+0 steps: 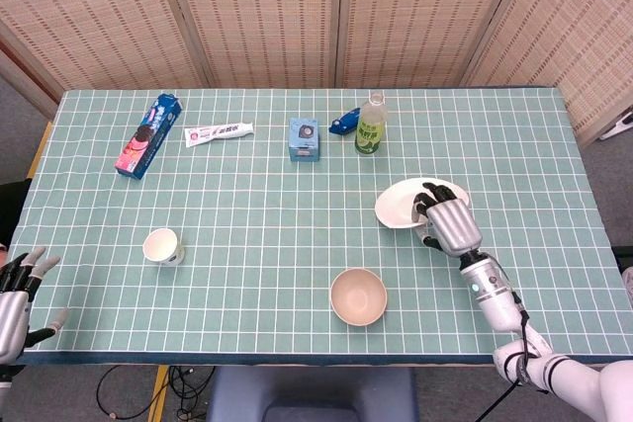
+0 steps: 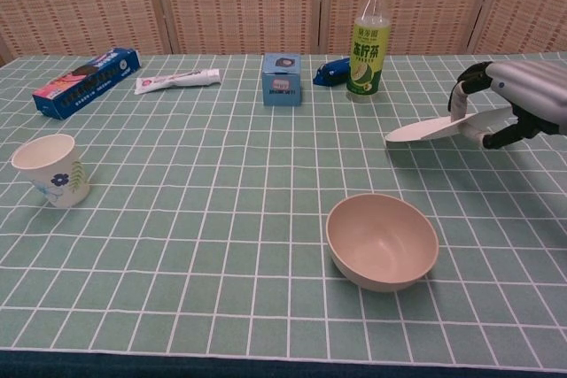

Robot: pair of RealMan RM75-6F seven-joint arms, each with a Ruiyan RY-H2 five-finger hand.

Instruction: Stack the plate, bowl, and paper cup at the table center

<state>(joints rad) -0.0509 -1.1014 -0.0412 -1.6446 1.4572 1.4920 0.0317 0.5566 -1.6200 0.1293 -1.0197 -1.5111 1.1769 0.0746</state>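
Observation:
My right hand (image 1: 451, 224) (image 2: 512, 104) grips the near right rim of the white plate (image 1: 406, 203) (image 2: 421, 131) and holds it lifted off the table, tilted with its left edge lower. The beige bowl (image 1: 358, 295) (image 2: 382, 241) stands upright on the table in front of and left of the plate. A paper cup (image 1: 162, 245) (image 2: 52, 169) with a blue flower print stands upright at the left. My left hand (image 1: 18, 295) hangs off the table's near left corner, fingers spread and holding nothing.
Along the far side lie a blue biscuit box (image 1: 148, 134) (image 2: 86, 70), a toothpaste tube (image 1: 219, 132) (image 2: 177, 81), a small blue box (image 1: 304, 138) (image 2: 281, 79), a blue packet (image 1: 344, 124) (image 2: 333, 71) and a green drink bottle (image 1: 370, 125) (image 2: 369, 42).

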